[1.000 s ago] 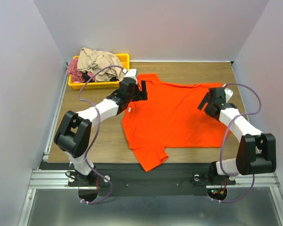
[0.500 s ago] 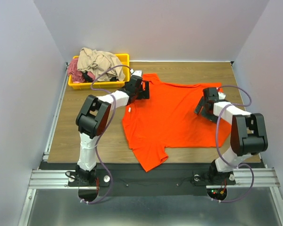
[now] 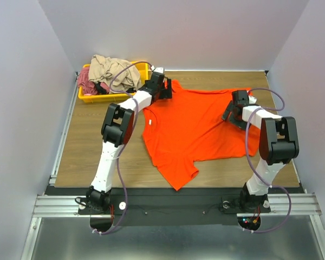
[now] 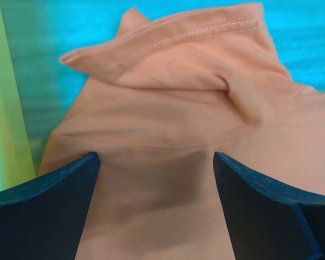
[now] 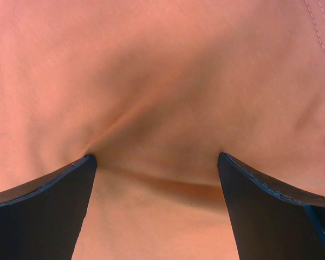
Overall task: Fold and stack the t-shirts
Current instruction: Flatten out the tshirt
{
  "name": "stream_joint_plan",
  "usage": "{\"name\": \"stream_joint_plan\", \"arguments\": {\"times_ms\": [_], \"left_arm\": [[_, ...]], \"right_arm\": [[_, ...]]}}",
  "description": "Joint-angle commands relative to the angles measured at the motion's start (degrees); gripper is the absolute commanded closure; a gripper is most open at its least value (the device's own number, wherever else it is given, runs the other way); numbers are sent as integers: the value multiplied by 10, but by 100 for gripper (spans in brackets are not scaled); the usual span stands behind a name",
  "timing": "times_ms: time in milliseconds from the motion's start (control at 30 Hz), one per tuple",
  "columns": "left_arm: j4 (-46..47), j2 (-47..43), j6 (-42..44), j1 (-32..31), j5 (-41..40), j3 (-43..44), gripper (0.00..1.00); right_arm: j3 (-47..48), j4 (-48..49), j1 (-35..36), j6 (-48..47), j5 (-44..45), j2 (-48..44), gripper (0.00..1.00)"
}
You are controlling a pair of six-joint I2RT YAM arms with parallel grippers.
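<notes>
Here, orange-red t-shirt [image 3: 195,130] flat, tan shirt [image 3: 111,67] in tray [image 3: 89,99]

a brown wooden table [image 3: 81,142]. an orange-red shirt [image 3: 195,130] lies spread across its middle and right side, one sleeve near the front edge. a yellow tray [image 3: 92,99] sits at the far left corner.

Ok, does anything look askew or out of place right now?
The orange-red t-shirt lies crooked on the table, its far sleeve rumpled near the left gripper. Other shirts sit heaped, unfolded, in the yellow tray.
</notes>
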Motion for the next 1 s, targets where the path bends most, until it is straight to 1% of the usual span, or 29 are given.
{"name": "stream_joint_plan", "arguments": {"times_ms": [0, 133, 200, 233, 267, 333, 367, 500, 567, 600, 633, 700, 733, 767, 800, 833, 900, 933, 967], "left_arm": [[-37, 31, 21, 14, 10, 92, 1], [-55, 69, 30, 14, 25, 171, 1], [-49, 80, 33, 14, 30, 196, 1], [-47, 87, 37, 15, 31, 202, 1], [-48, 92, 37, 15, 29, 209, 1], [-49, 89, 37, 15, 27, 216, 1], [-49, 86, 37, 15, 24, 216, 1], [-65, 47, 29, 15, 26, 222, 1], [-82, 0, 24, 10, 28, 216, 1], [-88, -19, 20, 8, 24, 196, 1], [-95, -69, 18, 5, 16, 178, 1], [-96, -129, 14, -9, 5, 124, 1], [-88, -196, -1, -16, -8, 48, 1], [-77, -232, -8, -30, -11, -48, 1], [-63, -270, -15, -40, -17, -103, 1], [-25, -349, -39, -50, -26, -161, 1], [22, -429, -63, -76, -56, -277, 1], [61, -504, -75, -101, -59, -385, 1], [75, -538, -100, -115, -55, -477, 1]], "right_arm": [[-5, -8, -7, -4, -18, 7, 0], [-29, -9, -8, -10, -18, -33, 0], [-44, -8, -10, -12, -19, -79, 0], [-51, -9, -10, -12, -20, -97, 0], [-64, -11, -11, -16, -22, -134, 0], [-74, -14, -12, -20, -20, -168, 0], [-80, -17, -13, -20, -20, -203, 0], [-90, -45, -13, -4, -16, -276, 0], [-98, -65, -13, 10, -14, -302, 0], [-110, -70, -14, 17, -9, -331, 0], [-115, -75, -14, 25, -7, -344, 0], [-130, -91, -15, 35, 4, -374, 0], [-144, -100, -15, 46, 6, -401, 0], [-152, -102, -16, 54, 11, -413, 0], [-160, -104, -16, 60, 11, -422, 0], [-178, -106, -15, 69, 10, -443, 0], [-191, -114, -16, 76, 1, -457, 0], [-196, -117, -16, 79, -1, -463, 0], [-208, -122, -16, 86, 3, -476, 0]]}}
